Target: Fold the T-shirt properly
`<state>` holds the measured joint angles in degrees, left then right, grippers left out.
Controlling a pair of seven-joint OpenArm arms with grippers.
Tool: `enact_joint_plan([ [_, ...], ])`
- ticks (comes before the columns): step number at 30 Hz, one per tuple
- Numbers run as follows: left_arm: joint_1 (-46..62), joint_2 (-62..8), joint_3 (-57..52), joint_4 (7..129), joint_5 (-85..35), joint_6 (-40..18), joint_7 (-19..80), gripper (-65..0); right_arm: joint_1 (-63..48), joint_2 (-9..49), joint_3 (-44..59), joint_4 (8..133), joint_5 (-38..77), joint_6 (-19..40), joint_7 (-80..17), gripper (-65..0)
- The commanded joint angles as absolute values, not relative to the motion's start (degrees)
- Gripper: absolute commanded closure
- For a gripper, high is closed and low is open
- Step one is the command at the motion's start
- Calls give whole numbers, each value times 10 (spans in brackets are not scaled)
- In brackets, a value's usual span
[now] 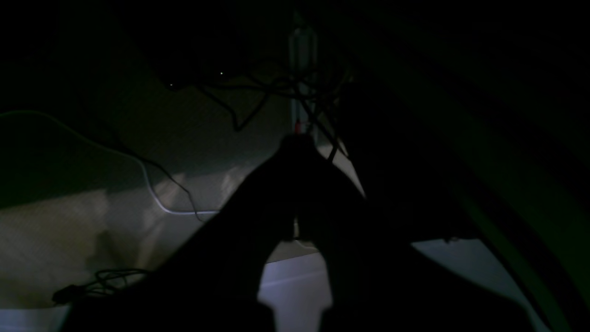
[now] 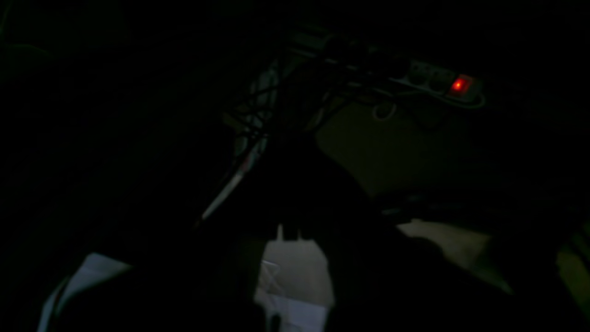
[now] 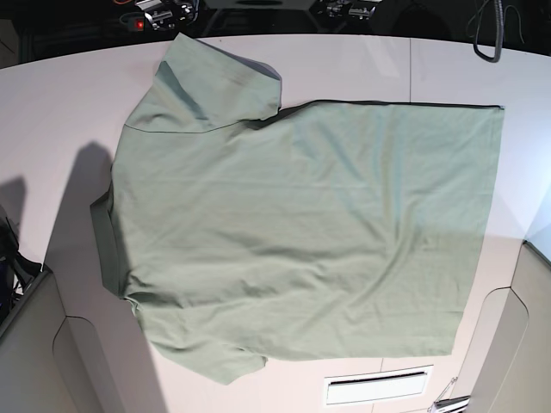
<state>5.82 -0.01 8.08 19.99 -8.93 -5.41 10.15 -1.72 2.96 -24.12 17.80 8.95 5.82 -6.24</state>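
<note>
The T-shirt (image 3: 301,232) lies spread flat on the white table (image 3: 52,103) in the base view. It is pale sage green, with its darker collar band (image 3: 108,249) at the left and its straight hem at the right. One sleeve (image 3: 215,82) points to the far side and the other (image 3: 202,357) to the near side. No buttons show. Both grippers show at the top edge of the base view. Both wrist views are very dark. My left gripper (image 1: 295,143) and my right gripper (image 2: 295,154) are black silhouettes with fingers meeting at the tips, holding nothing, away from the shirt.
Grey arm housings stand at the near left corner (image 3: 30,344) and the near right corner (image 3: 516,344). A slot (image 3: 379,387) sits in the table's near edge. Cables and a power strip with a red light (image 2: 458,85) lie beyond the table, and a white cable (image 1: 152,193) lies on the floor.
</note>
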Motion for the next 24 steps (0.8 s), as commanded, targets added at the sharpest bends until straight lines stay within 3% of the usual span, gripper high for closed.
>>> enact_joint_plan([
  [1, 57, 1, 82, 203, -89, -58, 106, 0, -15, 32, -242, 183, 81, 62, -61, 0],
  [24, 57, 1, 82, 203, -74, -58, 105, 0, -15, 31, -242, 198, 68, 62, -61, 0],
])
